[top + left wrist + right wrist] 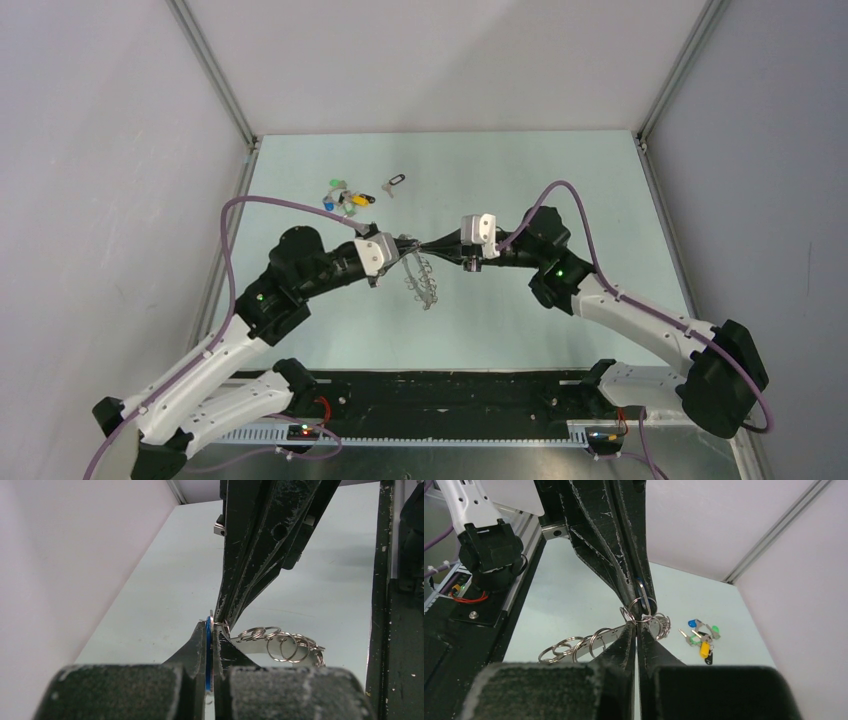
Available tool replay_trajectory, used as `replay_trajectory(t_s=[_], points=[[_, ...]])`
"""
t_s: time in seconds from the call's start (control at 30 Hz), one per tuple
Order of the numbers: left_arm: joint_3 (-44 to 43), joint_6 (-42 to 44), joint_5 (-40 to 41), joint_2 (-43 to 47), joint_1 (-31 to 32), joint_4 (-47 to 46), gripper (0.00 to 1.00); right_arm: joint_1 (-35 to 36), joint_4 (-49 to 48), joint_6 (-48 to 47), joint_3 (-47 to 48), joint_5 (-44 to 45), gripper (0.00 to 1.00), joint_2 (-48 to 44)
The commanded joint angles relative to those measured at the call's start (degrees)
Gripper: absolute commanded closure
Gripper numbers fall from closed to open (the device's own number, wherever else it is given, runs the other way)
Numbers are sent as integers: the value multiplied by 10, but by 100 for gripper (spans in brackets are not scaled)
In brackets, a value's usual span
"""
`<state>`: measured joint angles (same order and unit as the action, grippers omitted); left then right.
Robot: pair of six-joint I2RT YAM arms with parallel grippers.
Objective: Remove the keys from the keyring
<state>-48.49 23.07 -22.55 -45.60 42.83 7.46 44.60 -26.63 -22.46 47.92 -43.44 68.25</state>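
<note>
Top external — left gripper [416, 246] clamped on a blue-edged piece [207, 652], right gripper [433, 247] pinched on the keyring [422, 280].

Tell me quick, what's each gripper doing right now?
Left gripper: closed, fingers pinching a blue-edged piece.
Right gripper: closed, fingers apparently pinching the keyring right beside it.

pale table [560, 160] w/ coloured-tag keys [345, 198] & black-tag key [393, 184] nr back.

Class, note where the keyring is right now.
In the top view, the keyring hangs mid-table, pinched between the left hand and right hand, with coloured keys farther back-left.
</note>
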Motion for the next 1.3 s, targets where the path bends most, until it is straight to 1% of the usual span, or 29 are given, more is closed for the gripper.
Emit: replay_trajectory(t_s=[0.0, 0.13, 0.23, 0.37, 0.47, 0.53, 0.57, 0.63, 0.67, 0.7, 0.77, 0.8, 0.9, 1.13, 1.27], points=[[-4, 11, 18, 14, 0, -35, 100, -2, 6, 37, 27, -5, 100, -6], [10, 16, 47, 21, 1, -44, 100, -19, 10, 90, 27, 20, 100, -21], [17, 17, 62, 23, 1, -51, 100, -45, -5, 166, 27, 30, 100, -32], [22, 17, 75, 19, 0, -53, 100, -67, -98, 259, 7, 7, 100, -40], [21, 14, 72, 18, 0, -53, 100, -72, -159, 309, -19, 43, 100, -46], [21, 14, 72, 19, 0, -54, 100, -73, -212, 362, -35, 67, 100, -42], [21, 14, 73, 19, 1, -54, 100, -73, -246, 397, -42, 70, 100, -36], [21, 15, 74, 20, 0, -54, 100, -72, -292, 431, -55, 61, 98, -25], [21, 15, 75, 21, 0, -54, 100, -72, -302, 422, -59, 37, 91, -19], [22, 15, 75, 22, 1, -54, 100, -72, -309, 408, -67, 24, 76, -18], [22, 16, 73, 24, 1, -54, 100, -71, -282, 356, -75, 12, 65, -23], [21, 16, 71, 24, 1, -54, 100, -70, -266, 316, -75, 15, 63, -31], [22, 17, 66, 26, 0, -54, 100, -69, -203, 246, -76, 27, 62, -46], [25, 18, 50, 30, 1, -55, 100, -34, -125, 71, -64, 50, 66, -49], [27, 19, 45, 32, 1, -55, 100, -12, -78, 5, -33, 58, 66, -36]])
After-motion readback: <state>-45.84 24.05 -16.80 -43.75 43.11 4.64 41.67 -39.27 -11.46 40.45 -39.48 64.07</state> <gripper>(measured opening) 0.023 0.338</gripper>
